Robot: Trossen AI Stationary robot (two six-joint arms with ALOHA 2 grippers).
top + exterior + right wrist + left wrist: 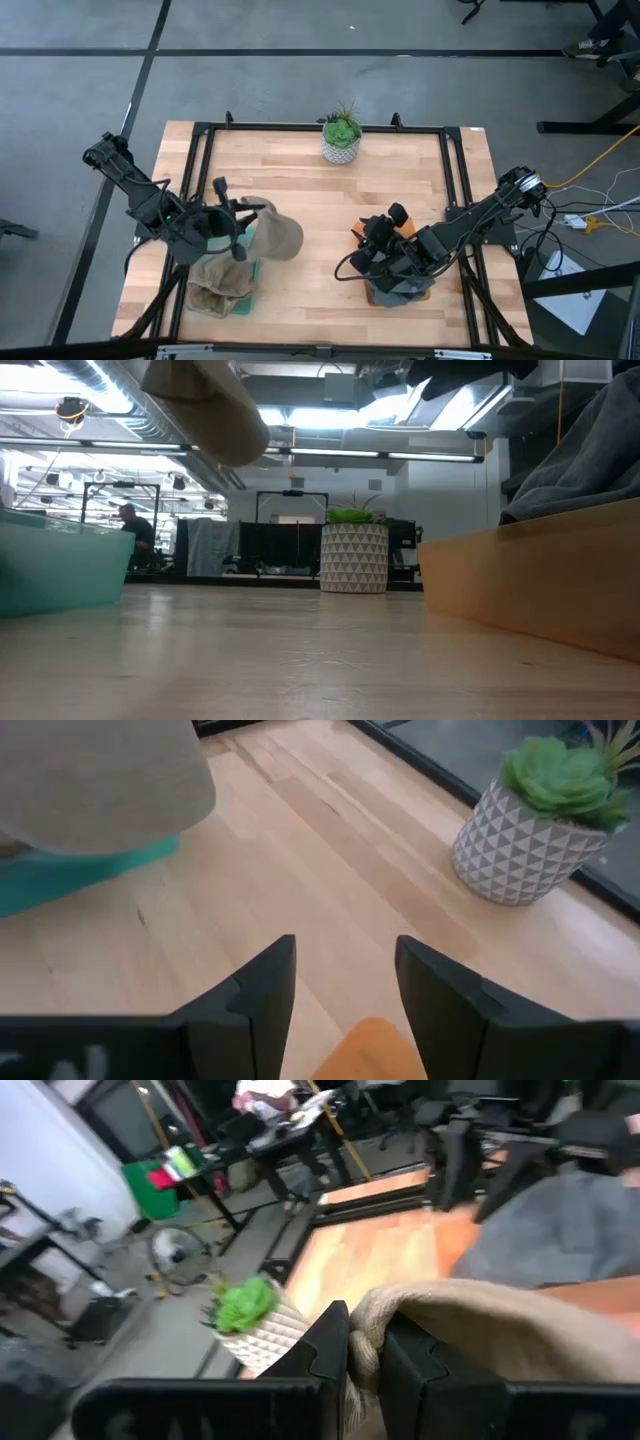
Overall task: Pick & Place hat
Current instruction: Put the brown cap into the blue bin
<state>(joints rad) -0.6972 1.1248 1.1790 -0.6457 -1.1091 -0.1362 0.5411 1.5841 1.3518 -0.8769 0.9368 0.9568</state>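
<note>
Your left claw [237, 232], frame left, pinches the tan hat [275, 235]; your right claw [345, 982] gapes empty, lower right.

Overhead, table-level, two wrist views; shared plant pot [341, 147].

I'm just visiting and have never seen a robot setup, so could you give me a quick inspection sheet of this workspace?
Surface: wooden table in a black frame.
Job's things: beige hat lifted by its edge over a teal bin holding more beige fabric; grey cloth in an orange bin.
Clutter: potted plant at the far edge.
Grippers: left gripper shut on the hat; right gripper open, empty, above the orange bin.
Cables: yellow and white leads on the floor to the right.
Surroundings: workshop; a person far behind.
</note>
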